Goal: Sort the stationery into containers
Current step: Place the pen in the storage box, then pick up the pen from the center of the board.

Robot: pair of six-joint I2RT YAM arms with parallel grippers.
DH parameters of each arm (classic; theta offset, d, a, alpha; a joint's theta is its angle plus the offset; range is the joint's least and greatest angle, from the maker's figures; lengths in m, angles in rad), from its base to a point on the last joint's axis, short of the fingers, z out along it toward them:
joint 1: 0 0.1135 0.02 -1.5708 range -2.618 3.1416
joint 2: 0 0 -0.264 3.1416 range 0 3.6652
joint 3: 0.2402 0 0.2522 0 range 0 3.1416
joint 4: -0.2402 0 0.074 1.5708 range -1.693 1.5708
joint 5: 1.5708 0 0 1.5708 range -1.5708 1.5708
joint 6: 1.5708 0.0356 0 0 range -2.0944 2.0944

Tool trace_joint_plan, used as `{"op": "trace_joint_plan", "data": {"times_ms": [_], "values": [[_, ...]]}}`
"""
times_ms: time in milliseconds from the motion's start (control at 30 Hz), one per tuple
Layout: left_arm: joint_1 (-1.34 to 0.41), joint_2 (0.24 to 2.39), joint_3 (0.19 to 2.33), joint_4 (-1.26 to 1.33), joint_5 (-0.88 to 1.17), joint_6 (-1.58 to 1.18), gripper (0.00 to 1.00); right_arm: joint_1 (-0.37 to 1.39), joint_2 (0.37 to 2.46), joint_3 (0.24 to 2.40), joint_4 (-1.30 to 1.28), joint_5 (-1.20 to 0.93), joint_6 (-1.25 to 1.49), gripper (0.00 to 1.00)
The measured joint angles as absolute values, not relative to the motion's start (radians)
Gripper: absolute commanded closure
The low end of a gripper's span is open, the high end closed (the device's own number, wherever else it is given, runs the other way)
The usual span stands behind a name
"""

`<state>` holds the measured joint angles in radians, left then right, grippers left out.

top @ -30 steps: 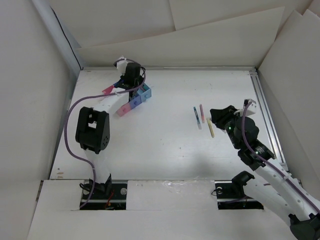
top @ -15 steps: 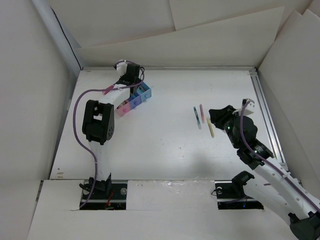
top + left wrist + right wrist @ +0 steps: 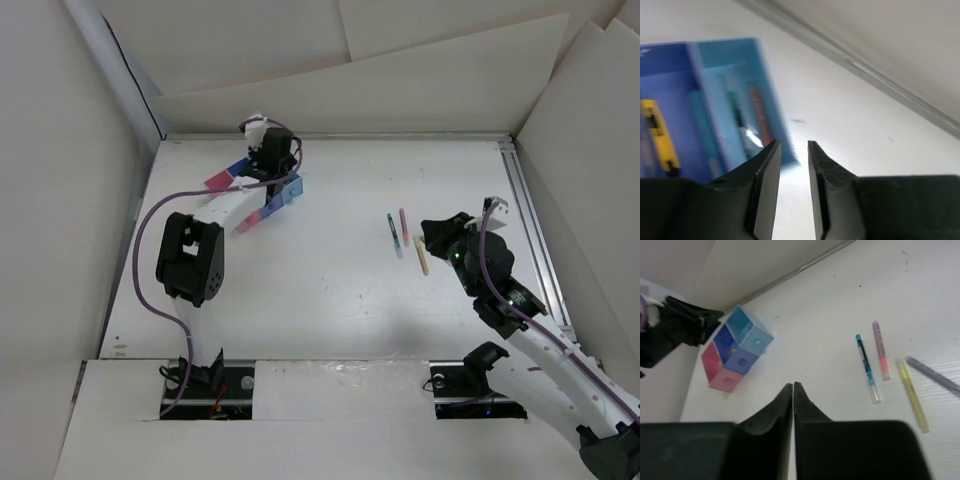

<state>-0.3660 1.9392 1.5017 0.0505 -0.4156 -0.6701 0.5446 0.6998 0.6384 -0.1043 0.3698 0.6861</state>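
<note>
Bins (image 3: 268, 207), pink, dark blue and light blue, sit far left under the left gripper (image 3: 276, 168); four pens (image 3: 403, 228) lie beside the right gripper (image 3: 433, 238). Left wrist: fingers (image 3: 767, 172) slightly apart, empty, beside the light blue bin (image 3: 732, 60), which holds pens. Right wrist: fingers (image 3: 772, 412) pressed together, loose pens ahead.

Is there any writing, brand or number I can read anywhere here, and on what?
None is readable.
Pens on the table: colour bands only, any print too small.
Yellow item in the dark blue bin: dark marks, too blurred to read.
</note>
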Motion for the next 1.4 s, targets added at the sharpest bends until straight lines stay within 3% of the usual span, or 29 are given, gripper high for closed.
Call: {"op": "trace_joint_plan", "data": {"times_ms": [167,233,367,400,433,500,533,600,1400], "values": [[-0.628,1.866,1.488,0.150,-0.442,-0.628,0.99,0.545,0.674,0.636,-0.104,0.413,0.690,1.00],[-0.750,1.883,1.489,0.158,-0.439,-0.624,1.00,0.545,0.664,0.636,-0.105,0.434,0.694,1.00],[-0.920,1.999,1.526,0.139,-0.429,-0.625,0.85,0.545,0.661,0.636,-0.110,0.463,0.702,0.99],[-0.941,2.037,1.538,0.128,-0.426,-0.625,0.78,0.545,0.662,0.636,-0.113,0.468,0.704,0.96],[-0.956,2.070,1.547,0.112,-0.426,-0.626,0.73,0.545,0.662,0.636,-0.116,0.472,0.708,0.86],[-0.972,2.135,1.568,0.076,-0.427,-0.629,0.69,0.545,0.664,0.636,-0.127,0.479,0.714,0.71],[-0.976,2.161,1.579,0.066,-0.427,-0.629,0.69,0.545,0.664,0.636,-0.130,0.480,0.715,0.59],[-0.979,2.206,1.602,0.039,-0.427,-0.633,0.69,0.545,0.659,0.636,-0.135,0.491,0.721,0.55],[-0.981,2.325,1.737,0.014,-0.445,-0.663,0.69,0.545,0.622,0.636,-0.149,0.474,0.722,0.55]]}}
